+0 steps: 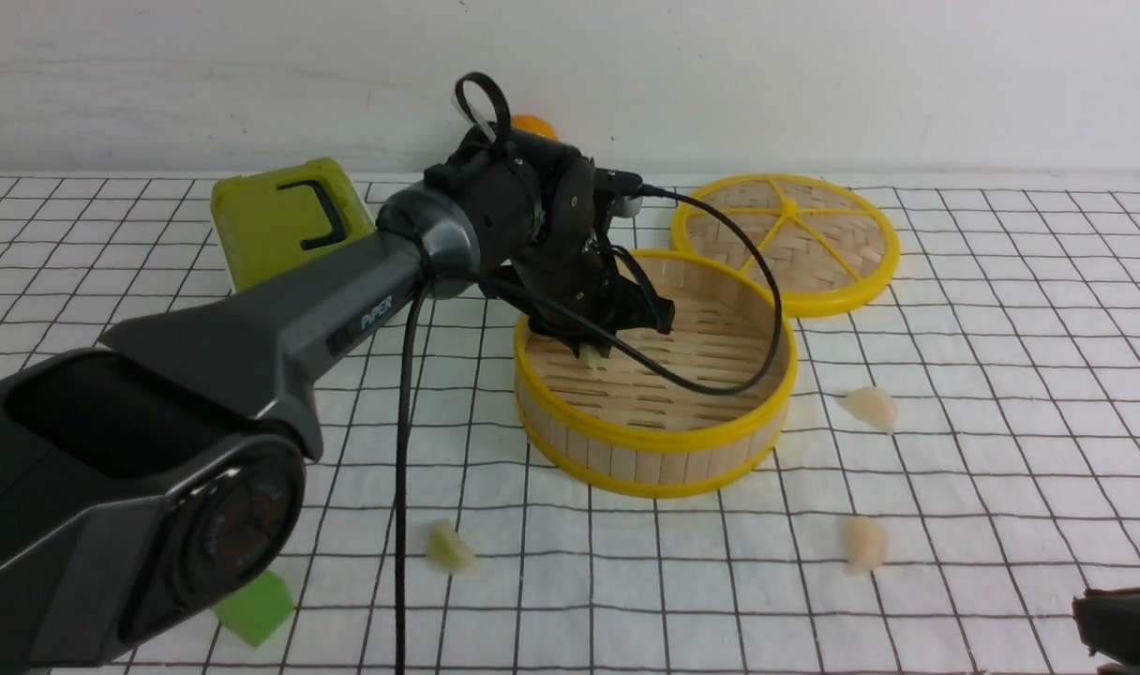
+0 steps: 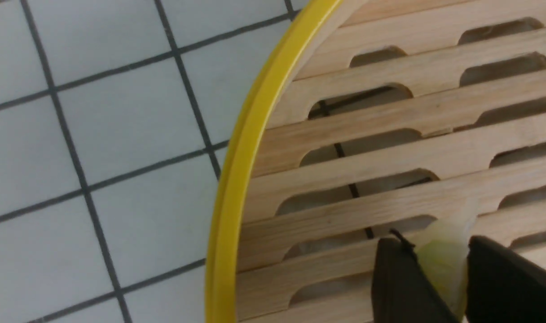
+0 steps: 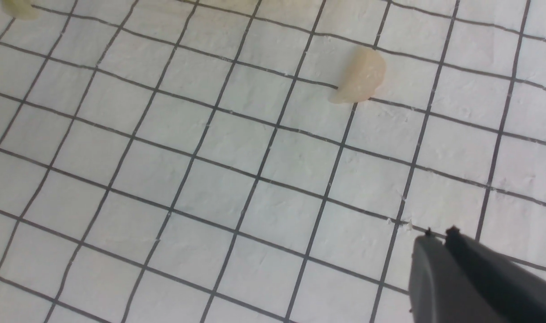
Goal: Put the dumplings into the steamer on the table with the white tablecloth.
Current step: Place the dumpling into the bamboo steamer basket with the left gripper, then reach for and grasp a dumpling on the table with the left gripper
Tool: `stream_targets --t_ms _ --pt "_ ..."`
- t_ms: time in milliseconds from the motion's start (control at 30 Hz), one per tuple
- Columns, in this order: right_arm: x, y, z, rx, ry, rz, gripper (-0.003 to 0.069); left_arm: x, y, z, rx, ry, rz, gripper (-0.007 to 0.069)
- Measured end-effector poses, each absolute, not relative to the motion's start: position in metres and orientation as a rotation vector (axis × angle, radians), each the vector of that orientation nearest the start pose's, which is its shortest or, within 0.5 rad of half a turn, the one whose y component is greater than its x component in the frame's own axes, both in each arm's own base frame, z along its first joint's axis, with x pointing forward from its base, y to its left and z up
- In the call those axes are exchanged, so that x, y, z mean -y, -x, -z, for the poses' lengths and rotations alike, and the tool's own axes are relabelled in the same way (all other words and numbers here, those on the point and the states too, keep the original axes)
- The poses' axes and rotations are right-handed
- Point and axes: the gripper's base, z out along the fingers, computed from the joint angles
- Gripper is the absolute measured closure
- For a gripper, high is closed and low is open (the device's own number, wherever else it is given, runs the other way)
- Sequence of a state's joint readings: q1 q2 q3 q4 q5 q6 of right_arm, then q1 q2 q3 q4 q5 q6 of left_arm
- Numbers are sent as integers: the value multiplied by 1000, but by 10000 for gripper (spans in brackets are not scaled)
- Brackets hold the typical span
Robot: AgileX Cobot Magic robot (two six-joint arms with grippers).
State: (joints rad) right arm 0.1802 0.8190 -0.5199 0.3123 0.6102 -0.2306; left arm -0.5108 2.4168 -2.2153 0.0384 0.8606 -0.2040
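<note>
The steamer (image 1: 659,441) stands at the middle of the table (image 1: 1001,309). My left gripper (image 1: 596,354) is inside it, close to its left wall, partly open around a pale greenish dumpling (image 2: 441,264) just above the slatted floor (image 2: 389,148). A second greenish dumpling (image 1: 450,548) lies on the cloth in front of the steamer, to the left. Two whitish dumplings lie right of the steamer, one farther (image 1: 871,408) and one nearer (image 1: 865,544). My right gripper (image 3: 440,237) is shut and empty, low at the front right; a whitish dumpling (image 3: 360,81) lies ahead of it.
The flat woven lid (image 1: 787,242) lies behind the steamer to the right. A green box (image 1: 284,220) stands at the back left, with an orange object (image 1: 535,125) behind my left arm. A green foam cube (image 1: 256,609) lies at the front left.
</note>
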Motion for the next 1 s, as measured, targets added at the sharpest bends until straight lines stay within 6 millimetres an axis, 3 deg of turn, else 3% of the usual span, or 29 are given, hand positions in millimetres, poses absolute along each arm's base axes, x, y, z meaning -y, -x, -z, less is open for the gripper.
stream_targets --t_ms 67,133,167,233,300,333,367,400,433,500,600,700,833,867,967,1000 --pt "-42 -142 -260 -2360 268 -309 627 262 -472 -201 -2528 -387 240 316" --pt "-42 -142 -260 -2360 269 -308 628 261 -472 -202 -2528 -376 244 278" --pt "-42 -142 -260 -2360 271 -308 626 260 -470 -210 -2534 -347 252 225" --pt "-42 -142 -260 -2360 271 -308 625 258 -466 -220 -2546 -326 255 193" --pt "-42 -142 -260 -2360 272 -307 624 250 -453 -258 -2544 -299 255 171" --pt "-42 -142 -260 -2360 272 -307 624 250 -453 -258 -2544 -300 253 171" --pt "-42 -142 -260 -2360 272 -307 622 243 -443 -288 -2522 -294 244 174" --pt "-42 -142 -260 -2360 272 -307 622 239 -438 -301 -2511 -293 237 176" --pt "-42 -142 -260 -2360 269 -312 620 229 -424 -333 -2488 -287 220 186" --pt "-43 -142 -260 -2361 262 -323 618 214 -402 -369 -2478 -282 187 207" --pt "-44 -142 -260 -2363 253 -338 618 200 -379 -392 -2482 -296 168 251" --pt "-44 -141 -260 -2368 254 -341 617 193 -363 -375 -2574 -356 138 299" --pt "-44 -141 -260 -2370 253 -344 617 188 -347 -307 -2807 -424 82 331" --pt "-44 -141 -260 -2371 253 -346 617 187 -343 -280 -2869 -408 66 334" --pt "-44 -141 -260 -2373 251 -351 613 183 -336 -240 -2915 -329 60 323" --pt "-44 -141 -260 -2373 250 -353 612 183 -336 -240 -2916 -320 61 321"
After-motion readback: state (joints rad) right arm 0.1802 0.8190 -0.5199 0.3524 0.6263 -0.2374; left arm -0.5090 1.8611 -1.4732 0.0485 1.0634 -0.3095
